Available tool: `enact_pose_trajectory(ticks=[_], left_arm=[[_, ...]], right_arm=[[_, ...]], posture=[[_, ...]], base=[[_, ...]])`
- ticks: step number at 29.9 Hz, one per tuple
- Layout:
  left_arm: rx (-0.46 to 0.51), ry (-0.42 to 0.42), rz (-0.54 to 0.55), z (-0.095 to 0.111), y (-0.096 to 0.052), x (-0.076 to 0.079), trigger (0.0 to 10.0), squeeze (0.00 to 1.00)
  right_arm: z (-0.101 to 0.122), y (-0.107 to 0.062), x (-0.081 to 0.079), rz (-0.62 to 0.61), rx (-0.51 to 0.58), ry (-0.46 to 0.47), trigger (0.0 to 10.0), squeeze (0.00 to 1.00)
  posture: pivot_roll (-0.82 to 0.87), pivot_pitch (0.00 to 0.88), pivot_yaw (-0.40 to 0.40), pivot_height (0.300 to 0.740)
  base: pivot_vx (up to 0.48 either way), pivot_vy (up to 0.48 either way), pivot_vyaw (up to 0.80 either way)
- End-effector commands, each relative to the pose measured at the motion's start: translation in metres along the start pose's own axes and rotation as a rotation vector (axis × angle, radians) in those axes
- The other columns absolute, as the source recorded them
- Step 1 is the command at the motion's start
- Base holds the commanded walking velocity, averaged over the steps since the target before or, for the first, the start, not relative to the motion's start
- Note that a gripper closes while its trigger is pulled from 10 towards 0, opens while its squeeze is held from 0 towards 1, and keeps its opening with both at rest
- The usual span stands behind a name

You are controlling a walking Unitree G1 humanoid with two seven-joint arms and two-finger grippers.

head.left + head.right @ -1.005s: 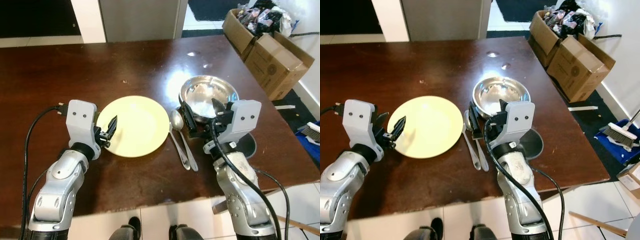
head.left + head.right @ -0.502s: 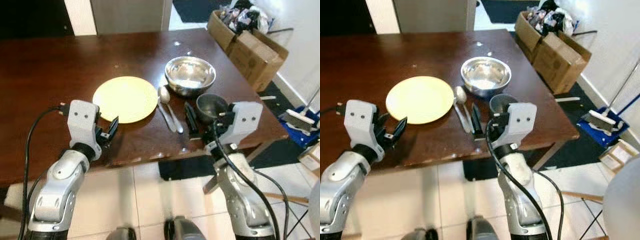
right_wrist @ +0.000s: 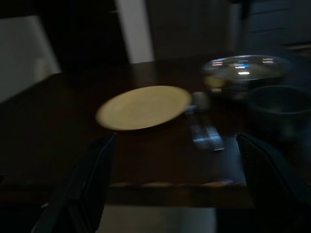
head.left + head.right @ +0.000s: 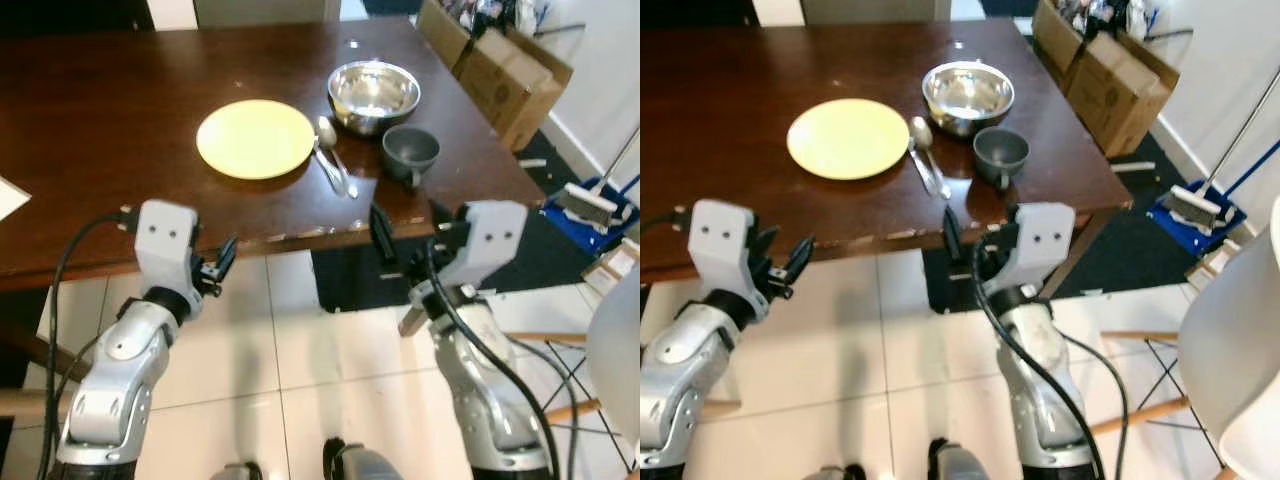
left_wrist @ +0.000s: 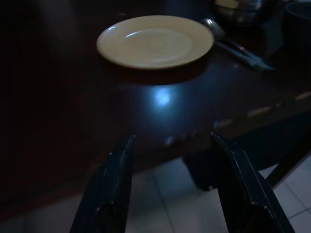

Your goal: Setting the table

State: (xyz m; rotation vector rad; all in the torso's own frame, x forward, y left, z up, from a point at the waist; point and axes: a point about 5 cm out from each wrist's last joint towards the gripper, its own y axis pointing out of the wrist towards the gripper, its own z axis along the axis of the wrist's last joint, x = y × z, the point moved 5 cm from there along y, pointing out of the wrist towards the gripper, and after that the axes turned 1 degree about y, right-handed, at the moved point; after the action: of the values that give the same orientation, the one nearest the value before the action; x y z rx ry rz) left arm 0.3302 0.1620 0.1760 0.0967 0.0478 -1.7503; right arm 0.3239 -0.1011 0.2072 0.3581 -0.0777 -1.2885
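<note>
Dark brown wooden table point(image 4: 120, 110): setting at 12 o'clock. Round yellow plate point(image 4: 256, 138) centre; shiny steel bowl point(image 4: 374, 92) at 1 o'clock; small grey cup point(image 4: 410, 152) in front of the bowl; two metal spoons point(image 4: 333, 158) between plate and bowl. Left gripper point(image 4: 222, 262), right gripper point(image 4: 382, 240): fingers spread, empty, off the edge. Setting looks complete; withdraw squarely, arms clear of the rim.

Table point(image 4: 120, 110): plate point(image 4: 256, 139), spoons point(image 4: 333, 160), bowl point(image 4: 374, 93) (steel), cup point(image 4: 410, 152).
</note>
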Motion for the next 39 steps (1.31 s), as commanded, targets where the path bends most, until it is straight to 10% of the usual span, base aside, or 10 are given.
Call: enact_pose_trajectory(ticks=[1, 8, 39], left_arm=[[-0.021, -0.004, -0.004, -0.0061, -0.0016, 0.0015, 10.0, 0.00], [-0.015, -0.025, -0.022, -0.0041, -0.0007, 0.0049, 10.0, 0.00], [-0.009, -0.017, -0.022, -0.0030, 0.0011, 0.0051, 10.0, 0.00]], right_arm=[[-0.0009, -0.0020, 0.0047, -0.015, -0.006, -0.005, 10.0, 0.00], [0.0009, -0.0004, 0.0082, -0.047, -0.003, 0.135, 10.0, 0.00], [0.0022, 0.0011, 0.0076, -0.026, -0.014, 0.142, 10.0, 0.00]], posture=[[-0.13, 0.095, 0.045, 0.740], [-0.13, 0.095, 0.046, 0.740], [-0.13, 0.094, 0.047, 0.740]], base=[[0.000, 0.000, 0.00], [0.000, 0.000, 0.00], [0.000, 0.000, 0.46]])
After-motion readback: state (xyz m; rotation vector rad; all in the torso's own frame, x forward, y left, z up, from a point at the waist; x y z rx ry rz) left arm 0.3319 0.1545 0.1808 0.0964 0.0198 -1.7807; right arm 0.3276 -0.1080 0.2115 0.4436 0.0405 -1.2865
